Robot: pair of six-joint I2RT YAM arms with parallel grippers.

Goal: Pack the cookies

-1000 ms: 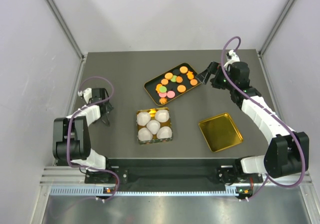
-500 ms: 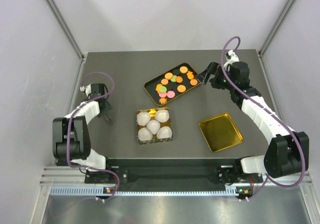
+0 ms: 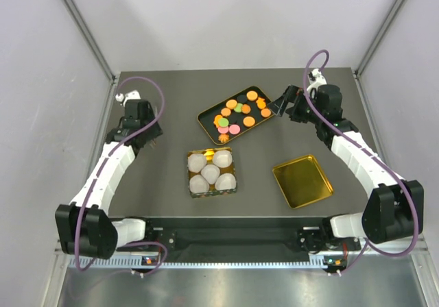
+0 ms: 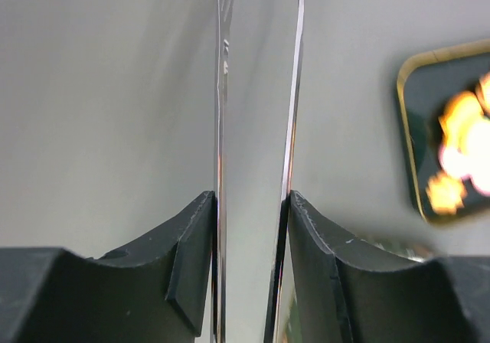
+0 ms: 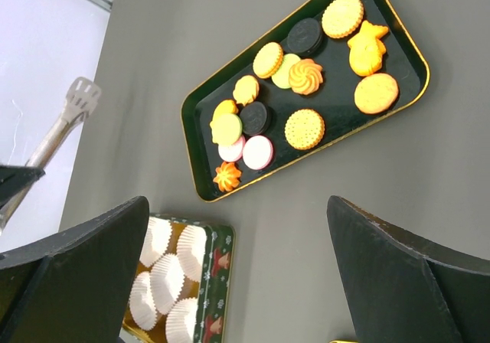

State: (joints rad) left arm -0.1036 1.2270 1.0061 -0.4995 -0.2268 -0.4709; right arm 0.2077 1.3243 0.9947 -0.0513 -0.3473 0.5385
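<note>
The cookies (image 3: 236, 114), mostly orange with a few pink, green and dark ones, lie on a black gold-rimmed tray (image 3: 206, 120) at the table's middle back. They also show in the right wrist view (image 5: 306, 75) and, blurred, in the left wrist view (image 4: 459, 151). My left gripper (image 3: 149, 134) is left of the tray and shut on metal tongs (image 4: 222, 90), whose two arms run forward between my fingers. The tongs' tip shows in the right wrist view (image 5: 65, 121). My right gripper (image 3: 280, 105) is open and empty, just right of the tray, with its jaws wide apart (image 5: 237, 201).
A green Christmas tin (image 3: 194, 192) holding several white paper cups (image 3: 211, 172) sits in front of the tray; it also shows in the right wrist view (image 5: 222, 282). A gold tin lid (image 3: 302, 181) lies at the front right. Grey walls enclose the table.
My left arm has risen and swung back and rightwards from the near left, carrying the tongs. The right arm has not moved.
</note>
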